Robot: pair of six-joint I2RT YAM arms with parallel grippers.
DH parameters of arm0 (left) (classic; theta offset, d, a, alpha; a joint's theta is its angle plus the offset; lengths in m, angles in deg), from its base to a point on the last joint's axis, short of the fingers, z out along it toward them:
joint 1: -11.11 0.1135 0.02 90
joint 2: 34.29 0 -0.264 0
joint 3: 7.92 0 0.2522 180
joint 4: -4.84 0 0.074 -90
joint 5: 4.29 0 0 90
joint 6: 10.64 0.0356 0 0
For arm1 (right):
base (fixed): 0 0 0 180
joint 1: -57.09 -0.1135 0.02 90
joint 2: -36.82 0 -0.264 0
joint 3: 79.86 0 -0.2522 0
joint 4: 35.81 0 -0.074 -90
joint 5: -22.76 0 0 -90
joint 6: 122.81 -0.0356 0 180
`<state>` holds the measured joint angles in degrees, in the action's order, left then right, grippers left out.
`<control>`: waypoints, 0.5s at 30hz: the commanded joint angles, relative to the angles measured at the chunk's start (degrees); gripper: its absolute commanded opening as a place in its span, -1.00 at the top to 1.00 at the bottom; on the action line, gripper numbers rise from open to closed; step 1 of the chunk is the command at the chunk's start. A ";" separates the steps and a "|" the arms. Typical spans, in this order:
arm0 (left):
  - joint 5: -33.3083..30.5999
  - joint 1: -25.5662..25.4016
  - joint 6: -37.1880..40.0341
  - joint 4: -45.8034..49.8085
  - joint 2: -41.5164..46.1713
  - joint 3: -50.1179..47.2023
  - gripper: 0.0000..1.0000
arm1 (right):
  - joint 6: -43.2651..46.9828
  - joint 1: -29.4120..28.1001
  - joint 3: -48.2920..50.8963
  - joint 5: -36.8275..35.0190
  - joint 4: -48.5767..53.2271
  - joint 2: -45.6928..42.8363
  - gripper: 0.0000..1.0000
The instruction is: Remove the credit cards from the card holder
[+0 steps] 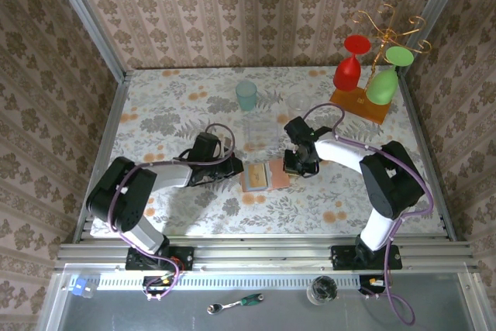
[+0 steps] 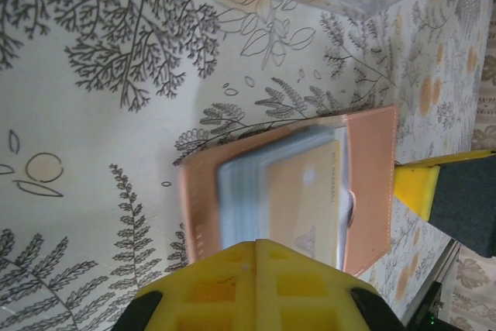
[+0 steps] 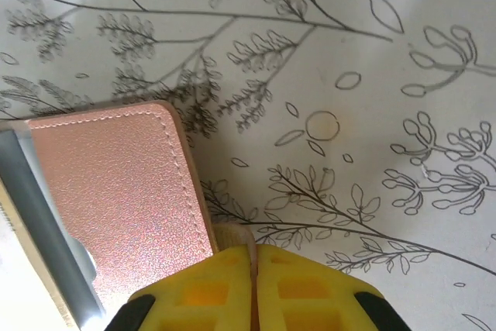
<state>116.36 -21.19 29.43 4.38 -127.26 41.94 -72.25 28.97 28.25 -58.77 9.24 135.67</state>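
My right gripper (image 3: 252,255) pinches the card holder (image 1: 262,177), mid-frame from above, anchoring it. My left gripper (image 2: 256,247) is clamped shut, at the card holder, with the orange-tan card (image 2: 306,195) still in it.

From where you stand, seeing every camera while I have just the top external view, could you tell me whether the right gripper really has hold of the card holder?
Observer: Yes; the right wrist view shows the right gripper shut on a thin edge at a corner of the card holder.
Operator: Thank you. Is a card visible inside?
Observer: In the left wrist view an orange-tan card lies in the open holder.
Operator: And the left gripper, please?
Observer: It is shut over the holder's edge on its own side; whether it pinches cover or card I cannot tell.
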 commanded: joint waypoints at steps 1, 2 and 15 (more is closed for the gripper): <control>1.59 -0.40 -0.77 -0.61 -0.86 1.43 1.00 | -2.30 -0.34 1.61 -0.83 -1.36 -2.12 0.90; 1.56 -0.40 -0.87 -0.44 -0.96 1.32 1.00 | -2.69 -0.58 1.85 -0.85 -1.84 -2.18 0.90; 1.25 0.46 -0.69 4.62 -2.89 1.70 1.00 | -2.11 -1.51 1.51 -2.06 -1.09 -1.42 0.86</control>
<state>117.04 -21.08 28.97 6.42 -129.18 42.25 -74.56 27.79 29.87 -59.03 7.66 134.90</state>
